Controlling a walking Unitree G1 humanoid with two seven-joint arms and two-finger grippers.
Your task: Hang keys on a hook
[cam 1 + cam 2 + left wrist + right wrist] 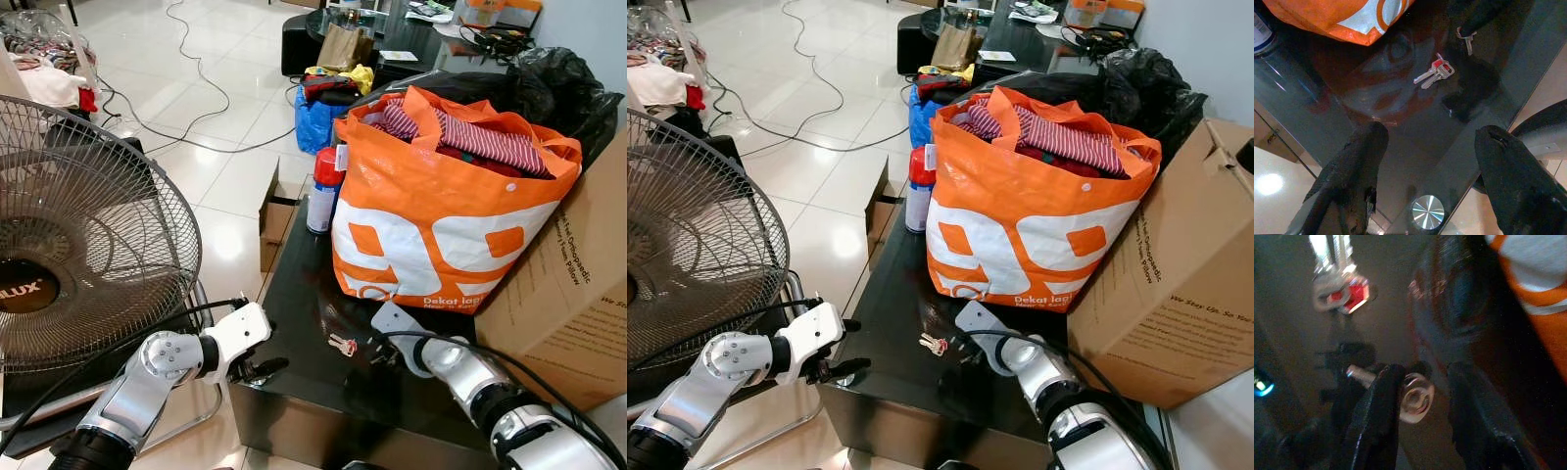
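Silver forearms fill the near edge of the left eye view: the left tool (pixel 257 370) hangs at the near-left corner of the glossy black glass worktop (pixel 294 304), while the right tool (pixel 382 352) hovers low over the glass, just right of the small bunch of silver keys with a red tag (pixel 343 345). Beyond them stand the orange-and-white woven shopping bag of clothes (pixel 441 211), a red-capped spray can (pixel 323 191) and a brown cardboard box (pixel 578 294); a round wire-grille floor fan (pixel 78 245) is on the left.

From the left wrist, the two black fingers (pixel 1352 176) are spread wide and empty, the keys (pixel 1434 73) lying farther in on the glass.

From the right wrist, the fingers (pixel 1376 416) stand moderately apart, gripping nothing; the keys (pixel 1342 291) lie just ahead, beyond a round metal fitting (pixel 1415 404).

Judging by this, the pick-up is still to come. Next, the right tool needs to slide forward, straddle the flat keys and pinch them off slippery glass. No hook can be made out.
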